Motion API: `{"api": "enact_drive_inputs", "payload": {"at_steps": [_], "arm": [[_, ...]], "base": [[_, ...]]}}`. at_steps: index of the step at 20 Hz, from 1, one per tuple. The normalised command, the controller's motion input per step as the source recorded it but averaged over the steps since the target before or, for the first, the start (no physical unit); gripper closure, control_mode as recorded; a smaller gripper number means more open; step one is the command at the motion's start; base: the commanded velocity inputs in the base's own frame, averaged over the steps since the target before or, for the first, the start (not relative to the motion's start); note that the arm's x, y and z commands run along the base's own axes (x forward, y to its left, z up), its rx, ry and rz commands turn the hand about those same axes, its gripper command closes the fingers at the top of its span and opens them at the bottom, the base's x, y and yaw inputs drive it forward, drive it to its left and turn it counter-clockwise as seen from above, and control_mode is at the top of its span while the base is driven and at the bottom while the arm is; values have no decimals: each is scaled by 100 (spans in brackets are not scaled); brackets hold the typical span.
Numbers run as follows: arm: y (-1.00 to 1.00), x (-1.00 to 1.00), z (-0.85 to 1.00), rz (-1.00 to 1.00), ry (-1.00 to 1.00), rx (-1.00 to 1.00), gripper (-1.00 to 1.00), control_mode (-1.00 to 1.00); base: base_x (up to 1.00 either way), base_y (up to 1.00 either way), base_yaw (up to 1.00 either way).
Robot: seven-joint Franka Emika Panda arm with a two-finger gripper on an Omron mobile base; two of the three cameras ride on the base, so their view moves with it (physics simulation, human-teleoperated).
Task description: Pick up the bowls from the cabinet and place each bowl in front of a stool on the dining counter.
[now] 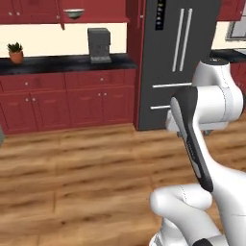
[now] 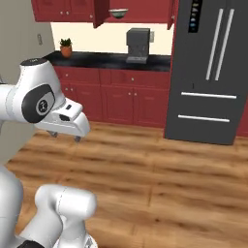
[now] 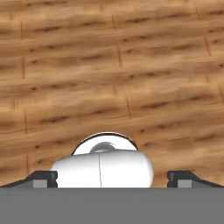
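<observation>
Only unreadable marks on fridge (image 2: 213, 72) panel.

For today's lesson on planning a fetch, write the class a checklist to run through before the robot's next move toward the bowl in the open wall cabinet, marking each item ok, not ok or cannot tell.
1. Cabinet door open: ok.
2. Bowl visible on the shelf: ok, one cream-white bowl with a green outside.
3. Second bowl located: cannot tell.
4. Fingers apart and holding nothing: ok.
5. Base close enough to reach the shelf: not ok, wood floor lies between robot and counter.
6. Path across the floor free: ok in both base views.
</observation>
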Motion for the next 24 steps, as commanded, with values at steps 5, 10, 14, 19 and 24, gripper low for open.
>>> {"api": "enact_drive_inputs", "payload": {"at_steps": [5, 10, 14, 19, 24], "arm": [[0, 0, 0, 0, 0, 0, -100, 100], [0, 0, 0, 0, 0, 0, -100, 100], [0, 0, 0, 0, 0, 0, -100, 100], [0, 0, 0, 0, 0, 0, -100, 100], [0, 0, 0, 0, 0, 0, -100, 100]], "base": [[100, 3, 11], [100, 0, 2], [100, 0, 2], [100, 0, 1], [100, 13, 0]]}}
